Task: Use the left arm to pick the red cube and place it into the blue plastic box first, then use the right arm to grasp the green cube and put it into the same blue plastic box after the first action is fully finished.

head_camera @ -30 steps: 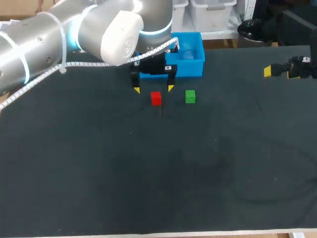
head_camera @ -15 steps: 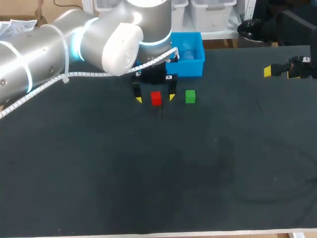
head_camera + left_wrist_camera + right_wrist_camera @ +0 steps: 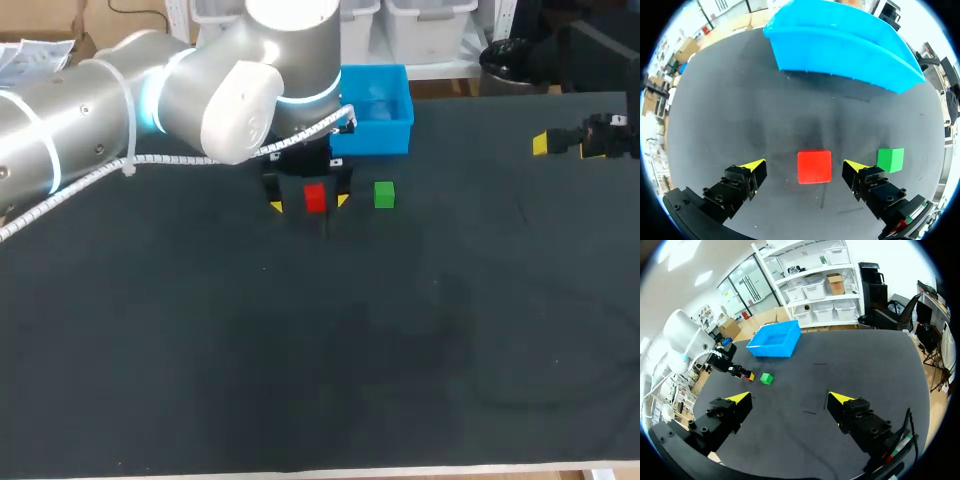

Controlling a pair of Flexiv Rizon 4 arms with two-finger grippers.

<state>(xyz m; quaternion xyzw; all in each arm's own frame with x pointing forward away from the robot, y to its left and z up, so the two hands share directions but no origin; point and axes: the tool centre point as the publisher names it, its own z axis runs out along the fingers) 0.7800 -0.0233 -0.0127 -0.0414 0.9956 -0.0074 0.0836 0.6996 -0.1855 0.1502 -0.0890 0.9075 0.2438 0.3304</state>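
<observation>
Red cube (image 3: 814,167): on the desk (image 3: 300,350), near the blue box (image 3: 372,138), between the left gripper's (image 3: 805,165) fingers, which stood apart and clear of it. Green cube (image 3: 384,194): likewise near the box. Right gripper (image 3: 790,398): well apart from the box, fingers apart.

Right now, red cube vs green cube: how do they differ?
Colour: the red cube is red, the green cube green. Position: the red cube sits between the left gripper's open fingers, touching neither; the green cube lies outside them, beside one finger. Shared: both rest flat on the table, short of the blue plastic box, and look alike in shape.
</observation>
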